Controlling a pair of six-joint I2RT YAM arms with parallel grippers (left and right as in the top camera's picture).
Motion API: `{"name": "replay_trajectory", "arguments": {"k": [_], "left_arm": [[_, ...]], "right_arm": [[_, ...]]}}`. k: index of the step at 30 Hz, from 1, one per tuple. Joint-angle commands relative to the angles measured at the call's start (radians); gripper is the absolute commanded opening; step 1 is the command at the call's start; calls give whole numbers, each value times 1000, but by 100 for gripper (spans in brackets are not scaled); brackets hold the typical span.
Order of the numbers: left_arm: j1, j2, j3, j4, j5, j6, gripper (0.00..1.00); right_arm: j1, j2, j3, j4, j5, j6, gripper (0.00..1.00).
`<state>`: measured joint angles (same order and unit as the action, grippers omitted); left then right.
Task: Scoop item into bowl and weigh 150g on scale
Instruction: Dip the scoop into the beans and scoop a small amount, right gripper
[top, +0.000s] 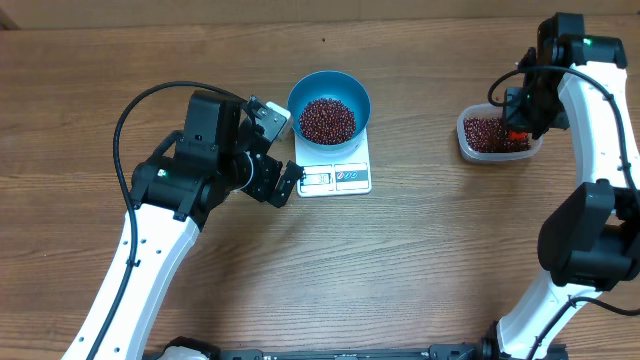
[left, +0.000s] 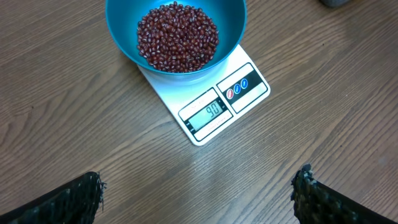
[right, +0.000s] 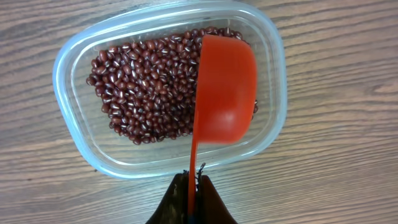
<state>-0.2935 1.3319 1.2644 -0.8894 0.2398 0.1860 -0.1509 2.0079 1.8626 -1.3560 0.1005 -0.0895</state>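
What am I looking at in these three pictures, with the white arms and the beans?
A robot's left arm and right arm work at a table. One picture looks down from above; the other two come from a camera on each wrist. The left gripper is open and empty, facing a blue bowl of beans on a white scale. The right gripper is shut on a red scoop at a clear tub of more beans.

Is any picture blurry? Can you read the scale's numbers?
Right wrist: the scoop looks a bit smeared, the beans sharp. Left wrist: the scale display is soft but seems to show 90. Overhead: display too small to read.
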Motion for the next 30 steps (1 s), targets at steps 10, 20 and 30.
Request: {"name": "replay_trajectory", "arguments": {"k": [10,20,30], "left_arm": [[3,5,0,4,5,-11,100],[3,5,0,4,5,-11,99],[3,5,0,4,5,-11,100]], "right_arm": [[-2,93,-10,-12,49,-122,4],[-2,108,-10,-16,-132,-196,4],[-2,138,-10,-57,-289,-264,4]]}}
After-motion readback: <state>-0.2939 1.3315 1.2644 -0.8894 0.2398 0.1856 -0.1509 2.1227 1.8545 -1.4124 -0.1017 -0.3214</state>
